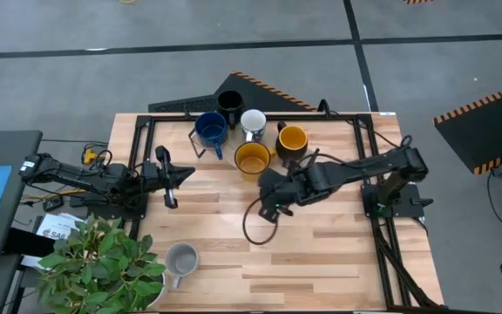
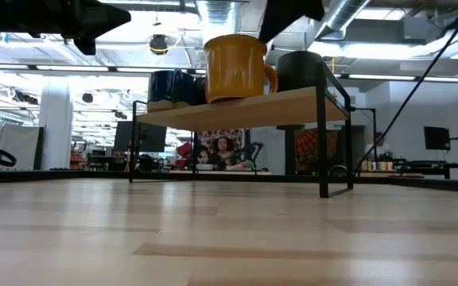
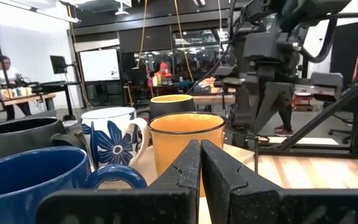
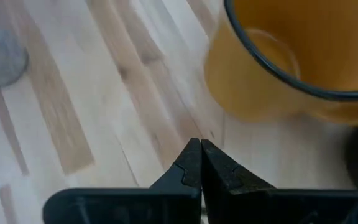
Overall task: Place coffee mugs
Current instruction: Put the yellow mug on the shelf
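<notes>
At the left of the high view the left pincer [image 1: 171, 174] rests over the left edge of the surface [image 1: 338, 253], fingers pressed together on nothing and pointing toward picture right.

Low in the frame, left of centre and just beside a leafy plant [image 1: 103, 262], stands the light grey mug [image 1: 181, 260] — the only mug well apart from the others, its handle turned toward the bottom edge. It is upright, so it has no long axis along the boards; what counts for the grip is the rim and that handle.

Moving right, five mugs cluster at the upper middle on a raised shelf: the dark blue mug [image 1: 210, 128], the black mug [image 1: 229, 103], the white mug [image 1: 253, 122], then one yellow-orange mug [image 1: 253, 159] and a black mug with a yellow-orange inside [image 1: 292, 139].

Just below and right of the yellow one hangs the right pincer [image 1: 268, 208], fingers together and empty; its wrist view shows the yellow mug close ahead and the grey one faintly at a far corner.

The coming move likely turns on this — the grey mug lies down and to the left of the right pincer and below the left pincer. The left looks slightly nearer, though not by much.
</notes>
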Robot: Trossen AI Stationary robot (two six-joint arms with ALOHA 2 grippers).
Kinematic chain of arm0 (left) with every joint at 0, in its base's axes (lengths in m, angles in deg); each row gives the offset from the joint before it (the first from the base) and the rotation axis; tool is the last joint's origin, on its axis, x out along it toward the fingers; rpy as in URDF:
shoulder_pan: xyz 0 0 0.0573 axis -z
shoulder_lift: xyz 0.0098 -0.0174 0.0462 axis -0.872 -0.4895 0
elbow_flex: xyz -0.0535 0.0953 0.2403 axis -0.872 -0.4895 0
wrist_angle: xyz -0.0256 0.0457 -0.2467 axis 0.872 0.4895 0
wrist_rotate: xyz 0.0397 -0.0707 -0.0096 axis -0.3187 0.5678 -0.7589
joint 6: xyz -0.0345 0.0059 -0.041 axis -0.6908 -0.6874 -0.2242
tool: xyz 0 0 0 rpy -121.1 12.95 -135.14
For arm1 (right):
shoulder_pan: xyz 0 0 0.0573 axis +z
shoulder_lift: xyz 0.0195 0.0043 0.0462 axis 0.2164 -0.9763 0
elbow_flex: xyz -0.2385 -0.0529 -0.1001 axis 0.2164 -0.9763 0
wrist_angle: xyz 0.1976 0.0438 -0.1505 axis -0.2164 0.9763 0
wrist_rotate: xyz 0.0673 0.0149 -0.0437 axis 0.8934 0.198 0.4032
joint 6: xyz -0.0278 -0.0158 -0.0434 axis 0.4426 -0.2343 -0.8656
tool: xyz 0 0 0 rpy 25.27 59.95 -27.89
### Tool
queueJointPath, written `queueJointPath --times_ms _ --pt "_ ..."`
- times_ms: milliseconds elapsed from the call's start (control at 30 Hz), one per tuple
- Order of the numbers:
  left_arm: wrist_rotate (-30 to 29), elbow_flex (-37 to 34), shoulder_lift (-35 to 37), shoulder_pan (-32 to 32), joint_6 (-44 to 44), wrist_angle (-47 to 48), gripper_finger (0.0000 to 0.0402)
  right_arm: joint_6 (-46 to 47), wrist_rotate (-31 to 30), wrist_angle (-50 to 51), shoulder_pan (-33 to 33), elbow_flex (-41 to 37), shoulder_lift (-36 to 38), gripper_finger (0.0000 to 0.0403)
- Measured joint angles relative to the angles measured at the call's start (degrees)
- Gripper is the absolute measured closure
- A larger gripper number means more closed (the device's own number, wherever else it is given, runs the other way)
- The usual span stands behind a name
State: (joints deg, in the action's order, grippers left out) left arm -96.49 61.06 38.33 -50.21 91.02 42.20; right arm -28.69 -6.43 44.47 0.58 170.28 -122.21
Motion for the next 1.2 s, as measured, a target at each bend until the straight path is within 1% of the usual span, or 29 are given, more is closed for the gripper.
queueJointPath --times_ms 133,267,400,533,833,933,1200 --pt "0.68 -0.01 0.00 0.00 0.00 0.15 0.0401 -0.03 -1.51 0.16 -0.88 0.07 -1.62 0.0384" --pt "0.67 -0.02 0.00 -0.02 -0.03 0.27 0.0401 0.00 -6.36 0.34 -0.92 0.10 -2.67 0.0384" --pt "0.65 0.00 0.01 0.00 -0.26 0.03 0.0401 0.01 -8.79 0.16 -1.10 0.10 -3.67 0.0383" --pt "0.63 -0.02 0.02 0.00 -0.39 0.03 0.0401 -0.05 -9.11 0.86 -1.20 -0.01 -4.51 0.0383" --pt "0.63 -0.02 0.00 0.00 -0.42 0.03 0.0401 -0.75 -9.96 -1.24 -1.25 0.01 -4.55 0.0383" --pt "0.63 -0.01 0.01 0.00 -0.42 0.03 0.0401 -1.88 -10.89 -2.18 -1.28 0.01 -4.55 0.0383" --pt "0.61 -0.01 0.01 0.00 -0.38 0.03 0.0402 -4.94 -10.83 -5.18 -2.79 0.01 -4.55 0.0383"
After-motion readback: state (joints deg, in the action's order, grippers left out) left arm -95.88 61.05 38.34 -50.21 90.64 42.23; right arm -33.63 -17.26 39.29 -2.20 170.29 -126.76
